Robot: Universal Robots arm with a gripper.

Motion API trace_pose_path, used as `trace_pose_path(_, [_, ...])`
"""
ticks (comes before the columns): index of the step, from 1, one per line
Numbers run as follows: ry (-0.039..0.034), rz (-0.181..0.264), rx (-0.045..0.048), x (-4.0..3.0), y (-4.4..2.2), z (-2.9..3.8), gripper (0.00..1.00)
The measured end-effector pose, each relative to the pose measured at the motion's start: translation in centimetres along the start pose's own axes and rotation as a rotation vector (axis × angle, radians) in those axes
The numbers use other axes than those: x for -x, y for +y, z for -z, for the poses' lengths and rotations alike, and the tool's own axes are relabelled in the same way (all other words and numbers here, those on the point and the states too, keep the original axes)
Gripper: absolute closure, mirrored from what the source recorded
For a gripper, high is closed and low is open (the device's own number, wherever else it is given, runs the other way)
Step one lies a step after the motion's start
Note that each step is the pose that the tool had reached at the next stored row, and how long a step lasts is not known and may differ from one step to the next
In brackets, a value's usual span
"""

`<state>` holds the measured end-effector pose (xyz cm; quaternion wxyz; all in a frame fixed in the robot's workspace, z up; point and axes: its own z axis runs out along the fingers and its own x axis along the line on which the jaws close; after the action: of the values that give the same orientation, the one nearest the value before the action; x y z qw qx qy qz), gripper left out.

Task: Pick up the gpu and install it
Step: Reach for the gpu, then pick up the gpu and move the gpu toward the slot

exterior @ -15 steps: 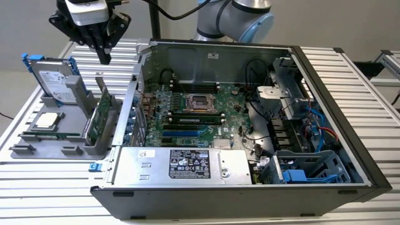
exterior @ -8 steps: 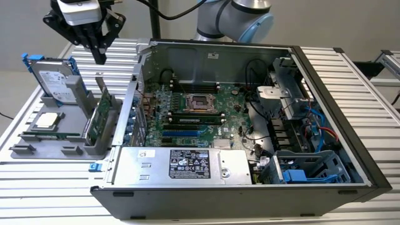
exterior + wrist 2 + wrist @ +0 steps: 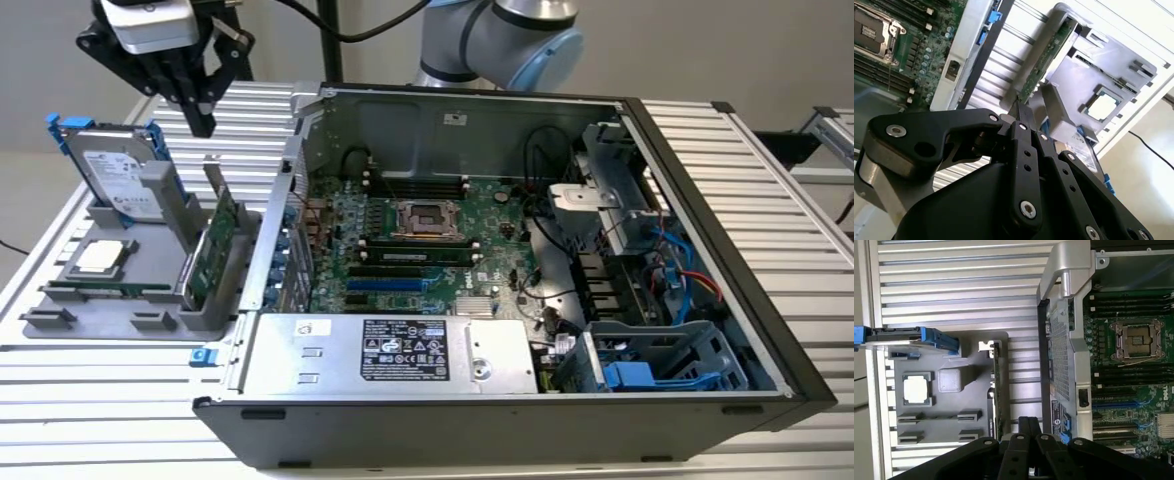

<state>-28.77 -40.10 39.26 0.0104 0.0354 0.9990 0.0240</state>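
gpu (image 3: 222, 243): green board, silver bracket.
gripper (image 3: 202, 124): matte black.
holder tray (image 3: 54, 262): plain grey.
hard drive (image 3: 118, 172): silver, blue rails.
motherboard (image 3: 441, 255): green, black and blue slots.
power supply (image 3: 334, 350): silver, black label.
table (image 3: 761, 190): pale grey, ribbed stripes.
arm (image 3: 514, 40): silver, light-blue joint cap.
case (image 3: 534, 430): dark grey.

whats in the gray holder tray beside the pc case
A hard drive with blue rails, a processor chip lying flat, and the gpu standing on edge. The tray supports hide the lower parts of drive and gpu.
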Motion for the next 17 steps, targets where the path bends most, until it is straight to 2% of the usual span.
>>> trace_pose_path(17, [0.0, 0.0, 0.0, -2.8, -0.29, 0.07, 1.0])
